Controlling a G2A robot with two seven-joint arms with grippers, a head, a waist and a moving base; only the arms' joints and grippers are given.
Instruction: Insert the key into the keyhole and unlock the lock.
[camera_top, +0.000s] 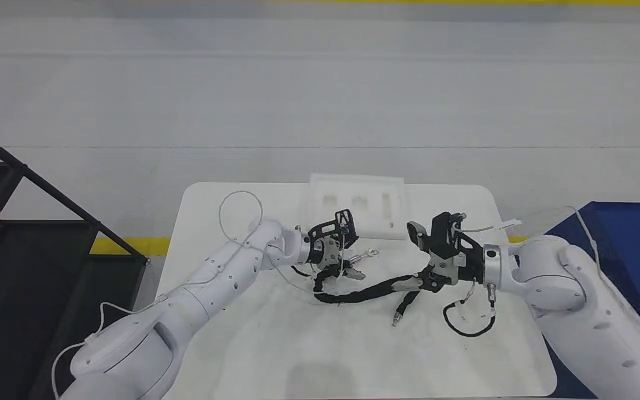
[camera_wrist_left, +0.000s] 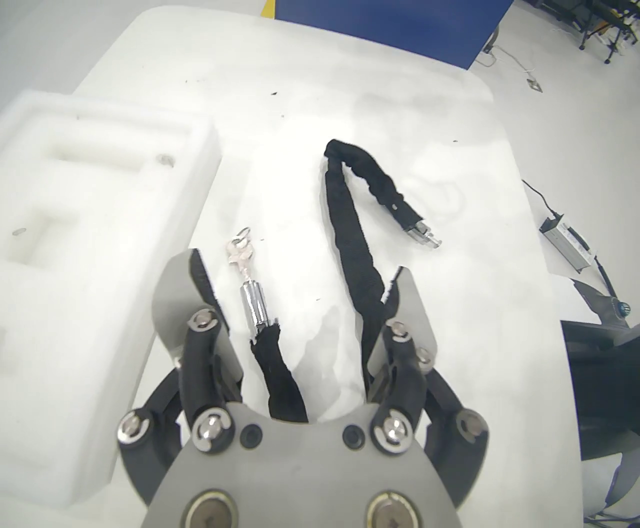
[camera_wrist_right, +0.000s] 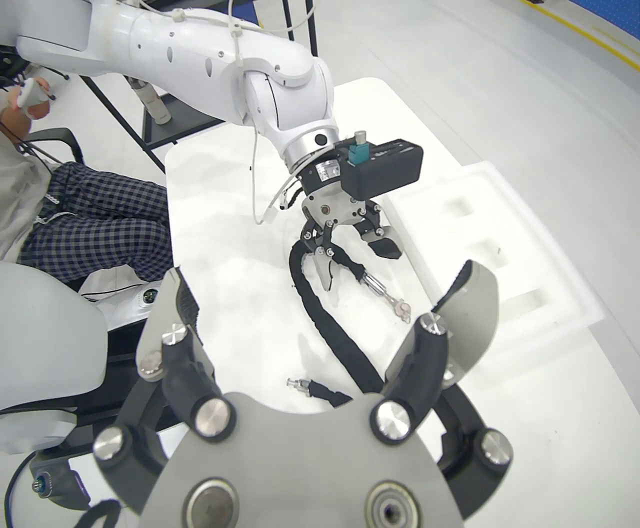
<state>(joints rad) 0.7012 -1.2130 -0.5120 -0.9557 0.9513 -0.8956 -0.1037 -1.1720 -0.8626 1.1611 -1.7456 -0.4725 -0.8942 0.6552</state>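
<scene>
A black fabric-sleeved chain lock (camera_top: 365, 293) (camera_wrist_left: 350, 235) (camera_wrist_right: 325, 320) lies bent on the white table (camera_top: 250, 340). Its chrome lock cylinder (camera_wrist_left: 254, 306) (camera_wrist_right: 375, 285) lies flat, and a small silver key (camera_wrist_left: 240, 255) (camera_wrist_right: 401, 309) (camera_top: 364, 256) with a ring sticks out of its end, seemingly in the keyhole. The chain's metal pin end (camera_wrist_left: 424, 234) (camera_wrist_right: 296, 384) lies apart. My left gripper (camera_wrist_left: 300, 285) (camera_top: 343, 258) (camera_wrist_right: 357, 265) is open, low over the cylinder, holding nothing. My right gripper (camera_wrist_right: 322, 285) (camera_top: 416, 258) hovers open a short way beyond the key, facing the left one.
A white foam tray (camera_top: 357, 195) (camera_wrist_left: 100, 200) (camera_wrist_right: 525, 240) with cut-out pockets sits along the table's far edge, close beside the key. A blue panel (camera_top: 610, 230) stands off the right side, a black frame (camera_top: 40, 200) off the left.
</scene>
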